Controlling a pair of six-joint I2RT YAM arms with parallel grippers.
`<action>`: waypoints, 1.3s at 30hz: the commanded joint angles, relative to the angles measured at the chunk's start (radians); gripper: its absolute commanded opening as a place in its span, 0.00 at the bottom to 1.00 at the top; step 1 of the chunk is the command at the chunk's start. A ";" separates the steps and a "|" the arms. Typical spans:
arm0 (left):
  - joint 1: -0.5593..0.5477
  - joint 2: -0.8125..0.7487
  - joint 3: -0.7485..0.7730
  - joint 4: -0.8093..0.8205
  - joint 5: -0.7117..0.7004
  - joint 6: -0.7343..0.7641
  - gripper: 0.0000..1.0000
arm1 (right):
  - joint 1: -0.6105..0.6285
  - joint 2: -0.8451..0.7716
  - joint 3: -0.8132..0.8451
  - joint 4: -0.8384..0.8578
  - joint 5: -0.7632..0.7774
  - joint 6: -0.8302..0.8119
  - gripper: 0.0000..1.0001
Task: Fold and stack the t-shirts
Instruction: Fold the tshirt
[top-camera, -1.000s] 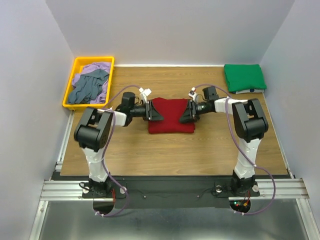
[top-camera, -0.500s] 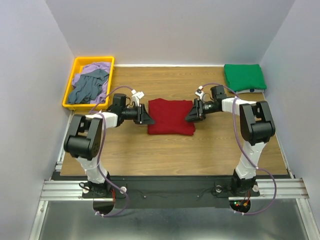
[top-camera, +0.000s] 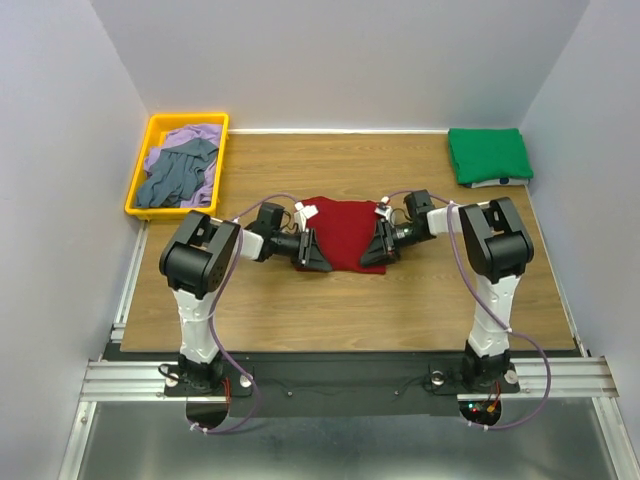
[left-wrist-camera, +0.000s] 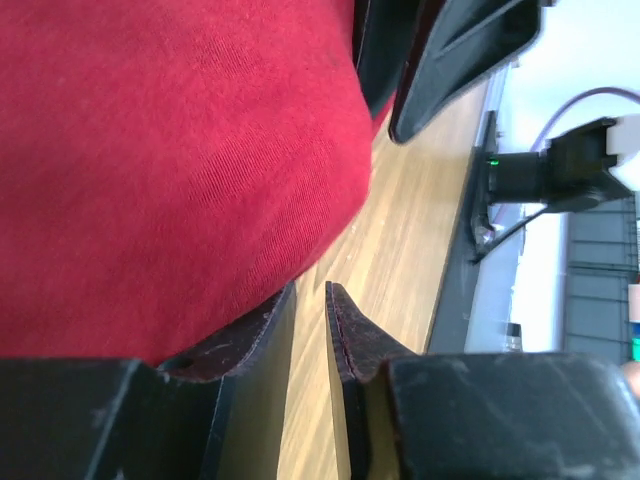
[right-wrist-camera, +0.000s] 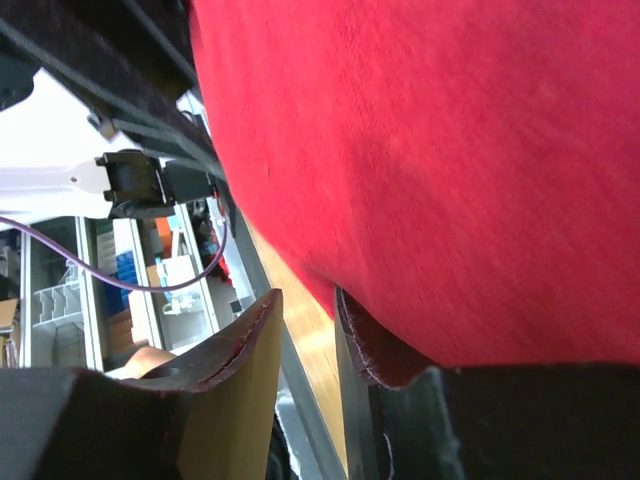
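A folded dark red t-shirt (top-camera: 345, 230) lies mid-table. My left gripper (top-camera: 312, 253) is at its near left corner and my right gripper (top-camera: 376, 247) at its near right corner, pointing at each other. In the left wrist view the left gripper (left-wrist-camera: 310, 292) stands open by a narrow gap with bare wood between the fingers; the red cloth (left-wrist-camera: 180, 150) rests on the outer side of one finger. The right gripper (right-wrist-camera: 308, 297) is likewise open with nothing between its fingers, red cloth (right-wrist-camera: 450, 150) lying against one finger's outer side. A folded green t-shirt (top-camera: 488, 155) sits back right.
A yellow tray (top-camera: 140, 185) at the back left holds crumpled lavender (top-camera: 185, 135) and grey-blue (top-camera: 175, 178) t-shirts. The green shirt rests on a folded whitish shirt by the right wall. The table's near edge runs just in front of the arms.
Both grippers pulled away from the red shirt's sides, then came back in at its near corners. The right jaws have narrowed a little.
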 joint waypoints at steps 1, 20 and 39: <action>0.094 0.033 -0.001 0.009 -0.077 0.010 0.33 | -0.028 -0.009 -0.022 -0.014 0.101 -0.056 0.32; -0.363 -0.541 0.153 -0.467 -0.678 0.856 0.52 | -0.149 -0.556 -0.150 -0.133 0.391 -0.066 0.79; -0.626 -0.197 0.183 -0.220 -0.902 1.413 0.52 | -0.232 -0.524 -0.239 -0.011 0.425 0.201 0.85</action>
